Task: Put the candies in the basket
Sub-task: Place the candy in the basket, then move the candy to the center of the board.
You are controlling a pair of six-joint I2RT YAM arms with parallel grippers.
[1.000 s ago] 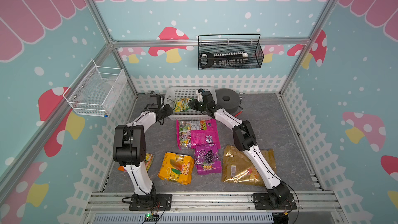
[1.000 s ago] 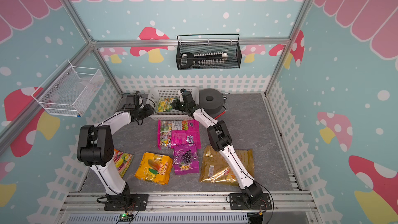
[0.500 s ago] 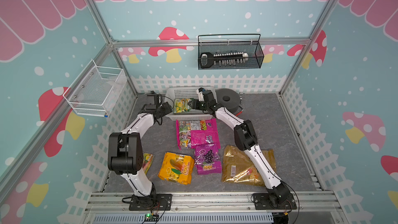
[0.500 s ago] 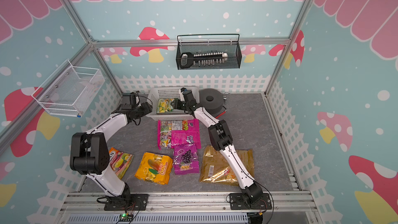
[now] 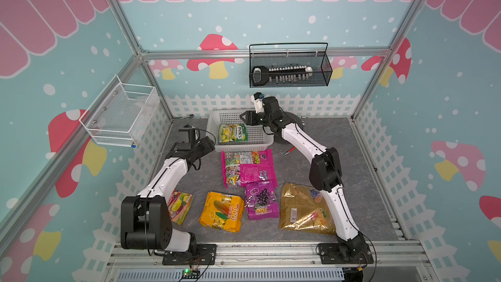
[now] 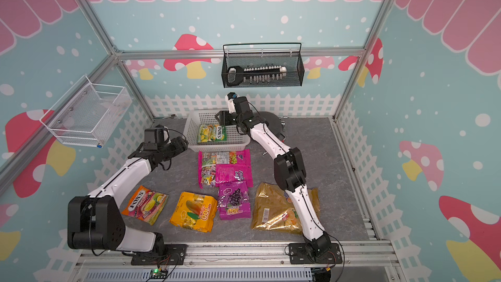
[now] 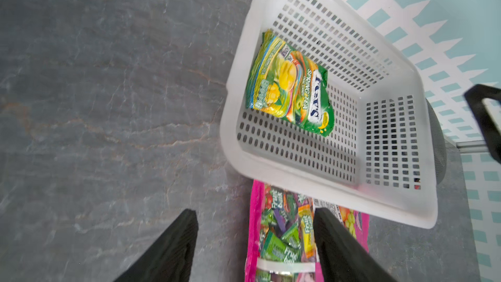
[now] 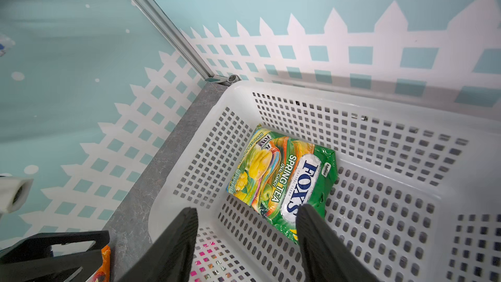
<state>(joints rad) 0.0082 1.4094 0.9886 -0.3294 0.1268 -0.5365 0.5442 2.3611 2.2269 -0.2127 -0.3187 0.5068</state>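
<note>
White plastic basket (image 5: 244, 148), grid-holed walls, rolled rim, on gray stone-look counter (image 5: 344, 153). One glossy green-yellow bag (image 5: 232, 133) lies flat inside, at the end nearer the left pincer (image 5: 208, 142). Right pincer (image 5: 246, 117) hangs over the basket, fingers apart, nothing held. Right wrist view reads the print on the green-yellow bag (image 8: 282, 180) just past its tips; top views show its big Fox's name too.

Left pincer fingers apart, empty, just outside the basket's corner. Left wrist view shows a crinkly magenta bag (image 7: 282, 240) past its tips, top edge tucked under the basket rim (image 7: 339, 199).

Well short of both pincers, flat on the counter: purple bag (image 5: 261, 199), puffy orange-yellow bag (image 5: 221, 214), shiny gold bag (image 5: 301, 210) partly under the right arm (image 5: 336, 207). Small orange bag (image 6: 145, 204) shows whole in a top view, half behind the left arm (image 5: 165, 177) in a top view. Thin red stick (image 5: 290, 150) beside the right arm. Black mesh basket (image 5: 290, 77) and white wire basket (image 5: 122, 115) hang on the walls.
</note>
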